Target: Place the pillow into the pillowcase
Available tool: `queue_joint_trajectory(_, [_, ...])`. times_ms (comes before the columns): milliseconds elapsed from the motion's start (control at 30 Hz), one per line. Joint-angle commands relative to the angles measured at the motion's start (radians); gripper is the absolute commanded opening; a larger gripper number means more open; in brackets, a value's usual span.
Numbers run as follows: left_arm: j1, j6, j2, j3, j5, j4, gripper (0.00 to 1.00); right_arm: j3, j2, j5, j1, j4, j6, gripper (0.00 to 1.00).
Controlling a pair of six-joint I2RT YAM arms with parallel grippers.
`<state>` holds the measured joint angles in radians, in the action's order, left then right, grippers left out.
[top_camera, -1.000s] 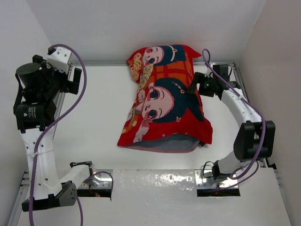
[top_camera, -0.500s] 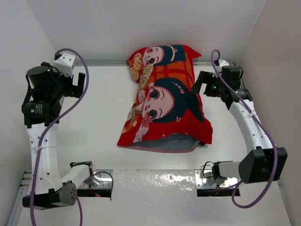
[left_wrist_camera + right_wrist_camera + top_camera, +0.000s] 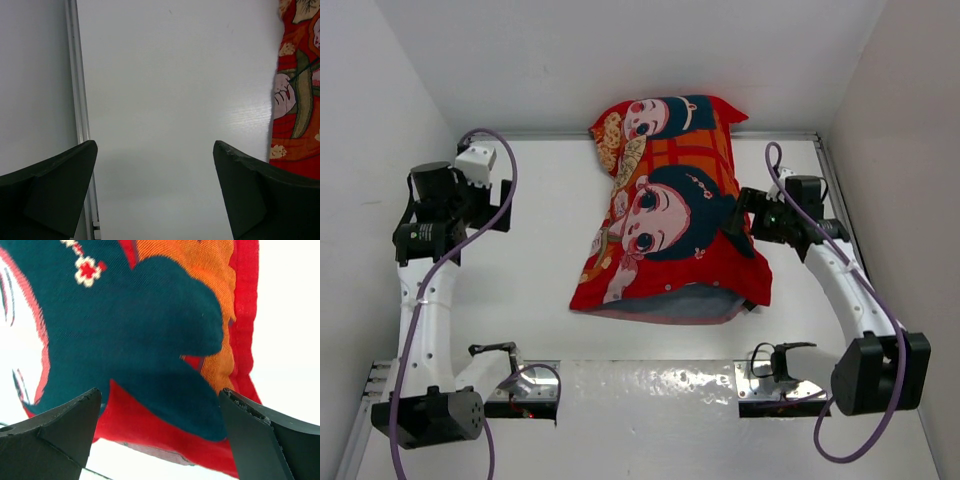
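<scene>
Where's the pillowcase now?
Top view: the red cartoon-print fabric pillowcase lies centre-right on the white table, with the open right pincer beside its right edge.

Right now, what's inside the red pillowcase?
The pillowcase looks puffed up. Only a greyish strip shows at its near open edge; the fabric hides everything else, so the filling cannot be identified.
</scene>
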<state>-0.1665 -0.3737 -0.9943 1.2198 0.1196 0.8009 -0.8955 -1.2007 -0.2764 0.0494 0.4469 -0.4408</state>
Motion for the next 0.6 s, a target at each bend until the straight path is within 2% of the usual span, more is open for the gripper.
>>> queue_joint_trajectory(0, [-0.01, 0.035, 0.014, -0.04, -0.001, -0.043, 1.0, 0.02, 0.07, -0.011, 0.003, -0.008, 0.008, 0.99])
queue_joint_trajectory(133, [-0.01, 0.045, 0.014, -0.092, 0.0, -0.048, 1.0, 0.035, 0.101, 0.006, 0.003, 0.038, 0.027, 0.99])
queue_joint_trajectory(333, [-0.01, 0.076, 0.009, -0.134, -0.02, -0.062, 1.0, 0.069, 0.148, 0.196, 0.004, 0.059, 0.01, 0.99])
queue_joint_trajectory(567, [-0.01, 0.091, 0.014, -0.16, -0.038, -0.071, 1.0, 0.106, 0.21, 0.648, 0.003, 0.018, -0.15, 0.99])
